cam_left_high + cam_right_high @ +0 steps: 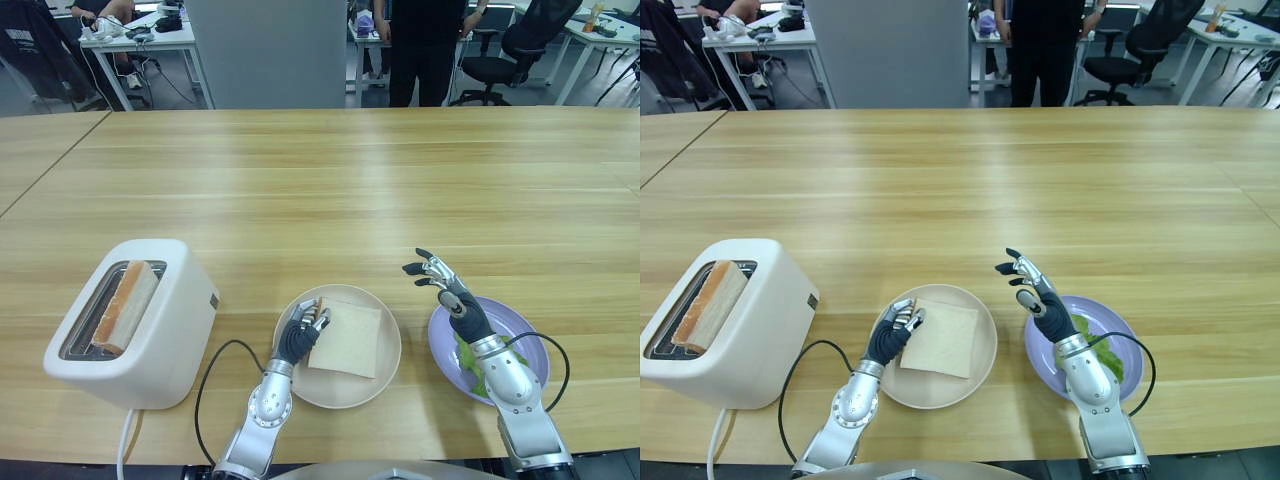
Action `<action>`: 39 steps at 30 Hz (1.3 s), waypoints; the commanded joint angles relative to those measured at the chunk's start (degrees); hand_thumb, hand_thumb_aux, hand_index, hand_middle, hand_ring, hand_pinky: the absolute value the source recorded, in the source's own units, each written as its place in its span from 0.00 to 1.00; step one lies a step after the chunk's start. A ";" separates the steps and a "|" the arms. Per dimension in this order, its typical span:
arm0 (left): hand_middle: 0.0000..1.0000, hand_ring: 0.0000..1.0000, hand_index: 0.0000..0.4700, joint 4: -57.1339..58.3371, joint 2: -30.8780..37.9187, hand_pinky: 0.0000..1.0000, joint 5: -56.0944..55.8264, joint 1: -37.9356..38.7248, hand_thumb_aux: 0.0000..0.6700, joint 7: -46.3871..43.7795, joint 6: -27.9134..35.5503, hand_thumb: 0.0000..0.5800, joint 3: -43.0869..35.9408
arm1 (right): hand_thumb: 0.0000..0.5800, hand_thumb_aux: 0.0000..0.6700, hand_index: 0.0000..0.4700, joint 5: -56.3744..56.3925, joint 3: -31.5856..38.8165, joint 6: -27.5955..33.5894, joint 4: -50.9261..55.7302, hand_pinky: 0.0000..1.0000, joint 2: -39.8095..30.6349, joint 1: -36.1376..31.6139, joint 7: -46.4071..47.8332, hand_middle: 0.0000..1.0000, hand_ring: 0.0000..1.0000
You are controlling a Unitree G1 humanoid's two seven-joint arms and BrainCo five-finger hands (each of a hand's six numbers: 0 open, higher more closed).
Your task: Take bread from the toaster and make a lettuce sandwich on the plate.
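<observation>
A white toaster (135,325) stands at the near left with one slice of bread (127,303) in its slot. A beige plate (385,375) in front of me holds a slice of bread (347,338). My left hand (300,335) rests at that slice's left edge, fingers lightly curled and touching it, not gripping. My right hand (443,285) hovers open above the far left rim of a purple plate (530,350). Green lettuce (472,365) lies on the purple plate, partly hidden by my right forearm.
My left arm's black cord (205,385) loops on the table between toaster and beige plate. The wooden table (330,180) stretches far beyond the plates. Chairs, desks and a standing person are in the room behind.
</observation>
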 commanded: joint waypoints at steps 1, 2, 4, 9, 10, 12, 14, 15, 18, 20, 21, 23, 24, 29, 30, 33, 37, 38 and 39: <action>1.00 1.00 0.98 1.83 0.66 1.00 2.39 -0.22 1.00 2.29 -1.41 1.00 0.32 | 0.00 0.00 0.00 0.63 -0.42 0.61 0.75 0.27 -0.18 0.28 0.18 0.27 0.27; 1.00 1.00 0.98 1.74 0.80 1.00 2.78 -0.22 1.00 2.60 -1.53 1.00 0.36 | 0.00 0.00 0.00 0.64 -0.46 0.60 0.78 0.27 -0.18 0.33 0.16 0.27 0.27; 1.00 1.00 0.82 0.46 1.20 1.00 4.72 0.06 0.84 4.00 -1.06 0.97 0.42 | 0.00 0.00 0.00 0.69 -0.55 0.59 0.87 0.27 -0.19 0.39 0.15 0.27 0.27; 1.00 1.00 0.00 -5.89 2.76 1.00 13.77 1.78 0.00 8.10 3.14 0.00 0.13 | 0.00 0.00 0.00 0.84 -0.67 0.61 0.97 0.27 -0.29 0.41 0.18 0.27 0.27; 1.00 1.00 0.00 -7.29 3.18 1.00 16.50 2.10 0.00 9.12 4.60 0.00 -0.04 | 0.00 0.00 0.00 0.87 -0.70 0.61 0.97 0.26 -0.32 0.42 0.20 0.26 0.26; 1.00 1.00 0.00 -9.55 4.24 1.00 23.39 2.48 0.00 11.91 8.18 0.00 -0.63 | 0.00 0.00 0.00 0.96 -0.76 0.65 1.01 0.26 -0.36 0.44 0.25 0.26 0.26; 0.91 0.91 0.00 -11.06 5.23 0.91 29.80 2.54 0.00 14.58 11.65 0.00 -1.37 | 0.00 0.00 0.00 1.12 -0.82 0.71 1.19 0.27 -0.38 0.46 0.30 0.27 0.27; 0.89 0.89 0.00 -11.53 5.70 0.89 32.41 2.44 0.00 15.58 13.20 0.00 -1.77 | 0.00 0.00 0.00 1.22 -0.84 0.79 1.26 0.27 -0.39 0.47 0.34 0.27 0.27; 0.88 0.88 0.00 -11.10 7.54 0.88 39.08 1.48 0.00 17.60 17.08 0.00 -3.58 | 0.00 0.00 0.00 1.33 -0.82 0.84 1.45 0.27 -0.38 0.39 0.31 0.27 0.27; 0.89 0.89 0.00 -11.59 8.58 0.89 43.68 1.37 0.00 19.94 19.84 0.00 -4.54 | 0.00 0.00 0.00 1.34 -0.81 0.76 1.62 0.27 -0.38 0.28 0.29 0.27 0.27; 0.89 0.89 0.00 -11.83 8.97 0.89 45.16 1.35 0.00 20.61 20.86 0.00 -4.97 | 0.00 0.00 0.00 1.35 -0.80 0.72 1.69 0.27 -0.38 0.23 0.30 0.27 0.27; 0.90 0.90 0.00 -12.20 9.57 0.90 46.94 1.62 0.00 22.51 22.50 0.00 -5.06 | 0.00 0.00 0.00 1.43 -0.87 0.71 1.64 0.27 -0.39 0.21 0.29 0.27 0.27; 0.90 0.90 0.00 -12.98 9.62 0.90 47.26 2.03 0.00 23.47 23.14 0.00 -4.75 | 0.00 0.00 0.00 1.49 -0.88 0.77 1.45 0.27 -0.37 0.23 0.32 0.27 0.27; 0.76 0.76 0.00 -19.24 4.29 0.76 21.36 5.76 0.00 20.26 12.83 0.00 0.87 | 0.00 0.00 0.00 0.66 -1.54 1.71 -0.75 0.26 -2.81 -1.79 1.94 0.26 0.26; 0.73 0.73 0.00 -20.59 3.00 0.73 14.68 6.64 0.00 18.07 10.06 0.00 1.38 | 0.00 0.00 0.00 -0.62 -2.54 0.78 -0.41 0.26 -4.90 -3.26 2.22 0.26 0.26; 0.56 0.56 0.00 -23.57 0.69 0.56 5.33 9.20 0.00 14.22 5.87 0.00 1.73 | 0.00 0.00 0.00 -5.38 -5.34 -5.08 5.79 0.25 -12.83 -8.49 0.68 0.25 0.25; 0.45 0.45 0.00 -24.26 -1.37 0.45 -0.52 10.47 0.00 11.67 2.72 0.00 2.29 | 0.00 0.00 0.00 -25.01 -3.69 -20.33 22.94 0.26 -27.89 -14.69 -13.98 0.26 0.26; 0.44 0.44 0.00 -23.85 -1.79 0.44 -1.03 10.44 0.00 11.58 2.44 0.00 2.75 | 0.00 0.00 0.00 -31.49 -1.43 -22.71 27.16 0.26 -31.52 -15.95 -20.31 0.26 0.26; 0.44 0.44 0.00 -23.34 -2.28 0.44 -1.50 10.43 0.00 11.64 2.20 0.00 3.33 | 0.00 0.00 0.00 -37.97 1.55 -24.02 31.81 0.26 -34.81 -17.47 -27.20 0.26 0.26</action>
